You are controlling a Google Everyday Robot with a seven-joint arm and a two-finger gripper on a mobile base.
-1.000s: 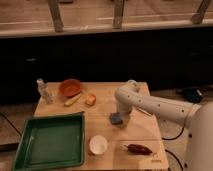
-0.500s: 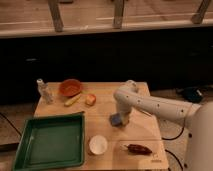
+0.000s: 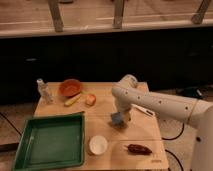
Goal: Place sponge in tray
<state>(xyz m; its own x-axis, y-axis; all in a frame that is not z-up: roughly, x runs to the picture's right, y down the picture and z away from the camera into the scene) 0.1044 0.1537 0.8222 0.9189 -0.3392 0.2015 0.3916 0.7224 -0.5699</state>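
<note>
1 tool (image 3: 120,117) clamped on sponge (image 3: 116,121), just off tbl (image 3: 147,131), outside green tray (image 3: 50,143)

Sponge (image 3: 116,121) partly out of sight under the pincer (image 3: 121,117) low over the table (image 3: 145,136); robot body (image 3: 202,120) beyond right edge.

The gripper (image 3: 120,116) is just above the middle of the table (image 3: 150,142), clamped on the sponge (image 3: 117,121); the tray (image 3: 50,142) lies at its eight o'clock, the white cup (image 3: 98,145) at seven.
</note>
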